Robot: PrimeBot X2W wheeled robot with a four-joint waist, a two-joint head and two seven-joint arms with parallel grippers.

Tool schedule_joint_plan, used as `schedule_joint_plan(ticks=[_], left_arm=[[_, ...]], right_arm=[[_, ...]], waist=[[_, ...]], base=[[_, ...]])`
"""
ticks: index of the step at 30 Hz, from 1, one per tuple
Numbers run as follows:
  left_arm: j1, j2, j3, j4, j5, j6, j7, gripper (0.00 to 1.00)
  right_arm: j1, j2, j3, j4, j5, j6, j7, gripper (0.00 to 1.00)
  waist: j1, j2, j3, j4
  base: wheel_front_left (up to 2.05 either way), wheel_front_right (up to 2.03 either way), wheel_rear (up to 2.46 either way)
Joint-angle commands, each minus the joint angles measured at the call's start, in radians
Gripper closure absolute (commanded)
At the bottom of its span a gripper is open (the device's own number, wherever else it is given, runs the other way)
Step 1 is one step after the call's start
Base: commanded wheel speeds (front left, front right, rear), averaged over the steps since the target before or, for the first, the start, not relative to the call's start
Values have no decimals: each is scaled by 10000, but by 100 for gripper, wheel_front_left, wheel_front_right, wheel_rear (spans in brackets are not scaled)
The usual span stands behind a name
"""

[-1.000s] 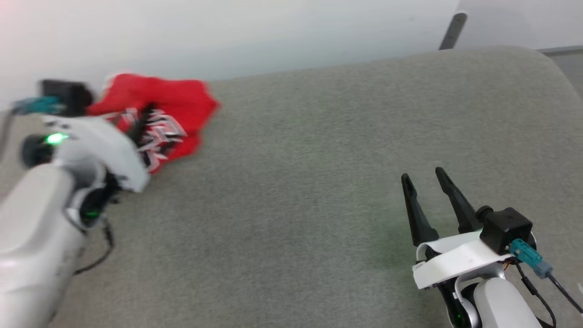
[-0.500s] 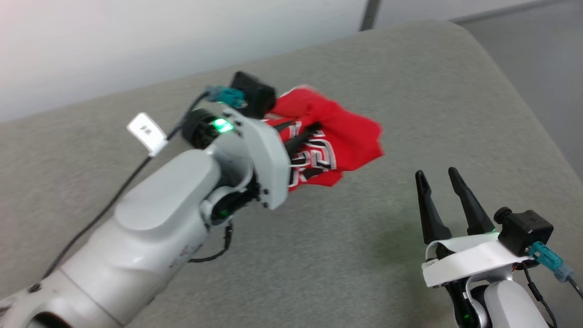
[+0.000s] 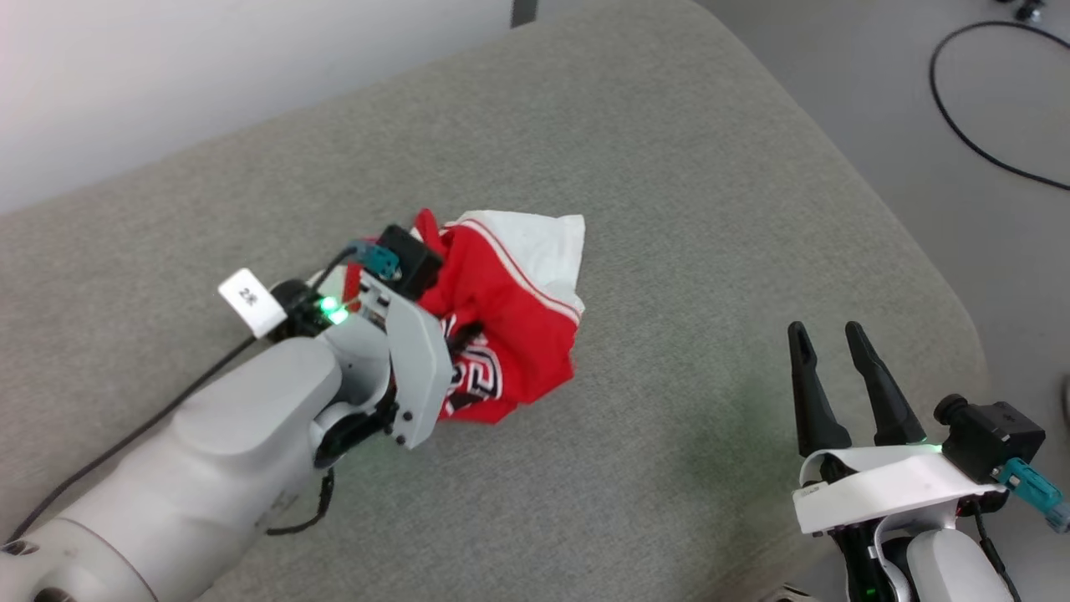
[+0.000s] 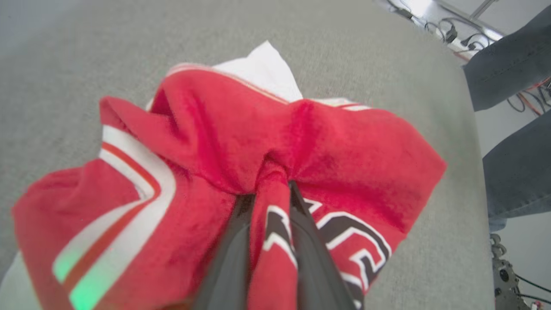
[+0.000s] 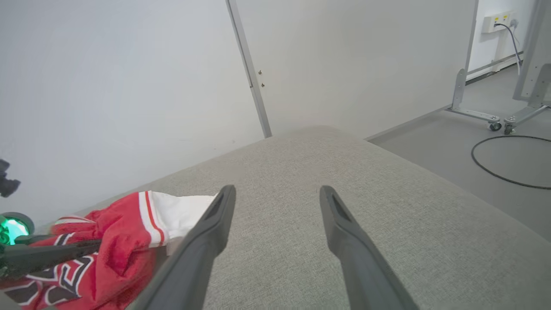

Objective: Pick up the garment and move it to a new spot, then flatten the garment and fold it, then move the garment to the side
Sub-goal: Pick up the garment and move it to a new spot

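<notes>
Left claw (image 4: 269, 193) pinches garment (image 4: 353, 150) on cushion (image 4: 129, 43) beside person's legs (image 4: 512, 64).

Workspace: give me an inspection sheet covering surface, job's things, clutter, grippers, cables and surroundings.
Surface: grey fabric cushion, rounded at its far corner.
Job's things: red jersey T-shirt with white sleeves, bunched up near the cushion's middle, black lettering partly showing.
Clutter: nothing seen.
Grippers: left gripper shut on a fold of the T-shirt; right gripper open, holding nothing, apart from the T-shirt.
Cables: black cable loop on the floor; black lead with a white tag at the left wrist.
Surroundings: white wall, grey floor, wheeled metal frame, a person's legs in dark trousers.
</notes>
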Motion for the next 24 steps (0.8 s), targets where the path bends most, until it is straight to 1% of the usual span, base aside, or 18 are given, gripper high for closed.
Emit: schedule_joint_plan(ticks=[1, 3, 9, 12, 14, 18, 19, 22, 23, 24], left_arm=[[159, 76, -113, 139, 67, 19, 223, 100], [188, 129, -227, 413, 313, 20, 638, 100], [540, 122, -414, 1344, 1655, 49, 1885, 100], [831, 210, -493, 1740, 2230, 72, 2484, 100], [995, 271, -534, 1909, 2235, 75, 2854, 100], [1180, 431, -596, 2103, 2311, 106, 3175, 100], [1168, 462, -607, 2109, 2288, 120, 3091, 95], [1098, 539, -597, 2108, 2110, 142, 2503, 59], [988, 499, -567, 2064, 2106, 142, 2298, 42], [853, 415, -536, 1983, 2081, 140, 2036, 10]], right_arm=[[88, 22, -28, -39, 65, -6, -12, 0], [67, 22, -11, -68, 120, -6, -12, 0], [-141, 22, 40, -216, 316, -6, -12, 0], [-164, 21, -27, -307, 426, -6, -12, 0], [-171, 24, -75, -359, 490, -6, -10, 0], [-138, 21, -82, -409, 583, -6, -12, 0], [-136, 21, -68, -388, 578, -6, -12, 0], [-165, 21, 95, -258, 578, -6, -12, 0], [-171, 15, 79, -227, 511, -6, -10, 0], [-167, 10, 58, -195, 435, -6, -12, 0]], waist=[[0, 0, 147, -182], [0, 0, 193, -222], [0, 0, 557, -329], [0, 0, 796, -364], [0, 0, 951, -378], [0, 0, 1113, -396], [0, 0, 1122, -394], [0, 0, 989, -364], [0, 0, 918, -277], [0, 0, 845, -141]], base=[[0, 0, 0], [0, 0, 0], [0, 0, 0], [0, 0, 0], [0, 0, 0], [0, 0, 0], [0, 0, 0], [0, 0, 0], [0, 0, 0], [0, 0, 0]])
